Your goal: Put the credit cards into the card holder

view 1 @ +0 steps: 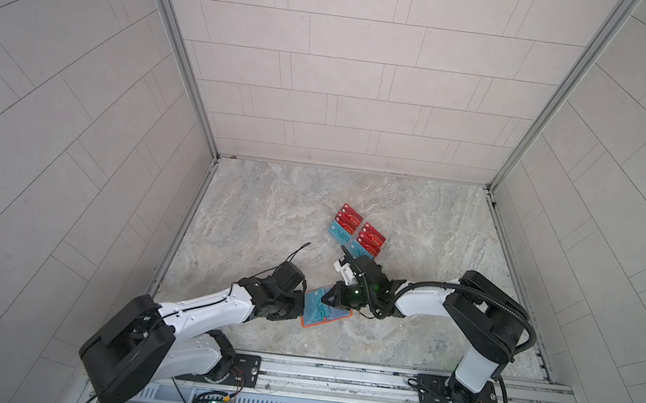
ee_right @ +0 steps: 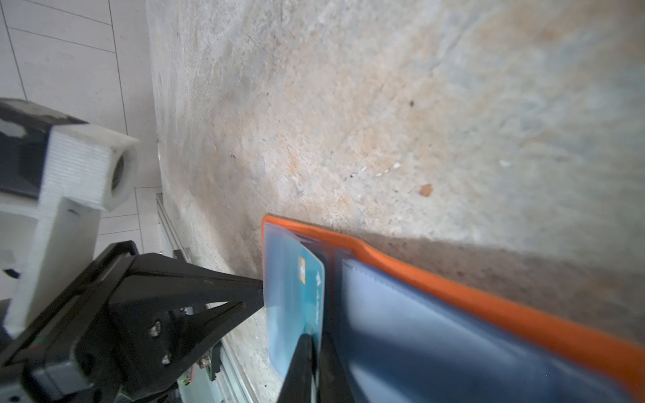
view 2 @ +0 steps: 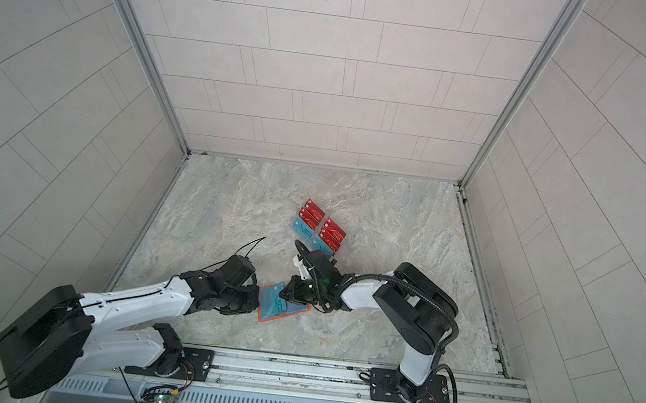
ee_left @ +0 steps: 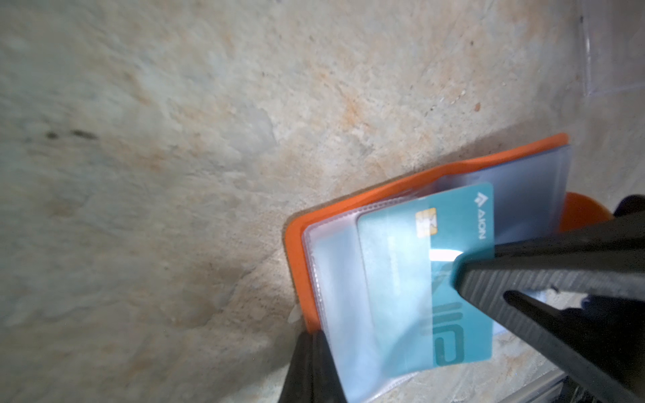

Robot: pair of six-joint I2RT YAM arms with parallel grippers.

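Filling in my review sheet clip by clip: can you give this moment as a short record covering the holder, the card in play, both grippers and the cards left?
card holder: orange, lying open on the table, clear sleeves facing up
teal card: partly inside a sleeve, one end sticking out
left gripper: shut, pinching a sleeve's edge
right gripper: fingers on either side of the teal card; whether it is gripping or releasing is unclear
remaining cards: red and teal, two overlapping columns farther back
stage: insertion under way, not finished

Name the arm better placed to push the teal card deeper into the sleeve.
Right. The right gripper straddles the teal card, partly in its sleeve; the left gripper is shut on the card holder, steadying it.
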